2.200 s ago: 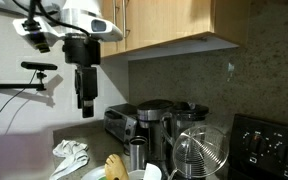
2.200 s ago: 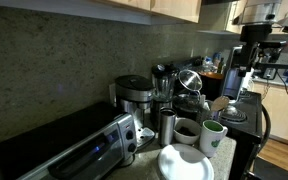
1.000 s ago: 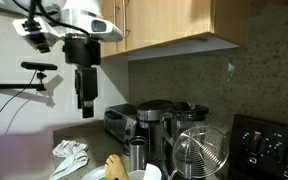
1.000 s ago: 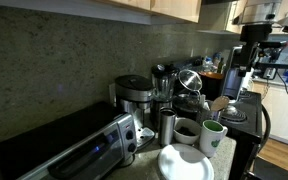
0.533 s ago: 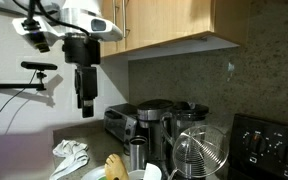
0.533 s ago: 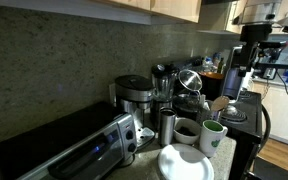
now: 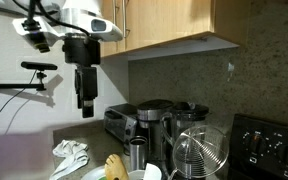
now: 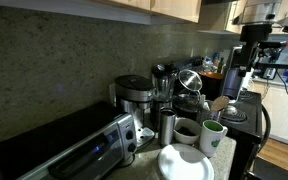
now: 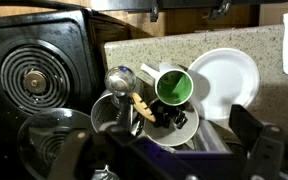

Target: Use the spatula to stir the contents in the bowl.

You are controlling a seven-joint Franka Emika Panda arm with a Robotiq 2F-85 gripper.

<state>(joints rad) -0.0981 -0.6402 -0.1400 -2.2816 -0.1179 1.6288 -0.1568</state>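
Spatula point(image 9: 143, 104) sits well below our pincer point(image 7: 86, 107), which we see wide open and empty; in the wrist view it lies between the jaws, long axis slanted, near the bowl point(image 9: 227, 80).

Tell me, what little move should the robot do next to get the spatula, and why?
Probably lower the gripper straight down toward the spatula. In an exterior view it hangs high above the counter. The wrist view shows its fingers spread wide with nothing held, and the spatula sticks out of the utensil holder below.
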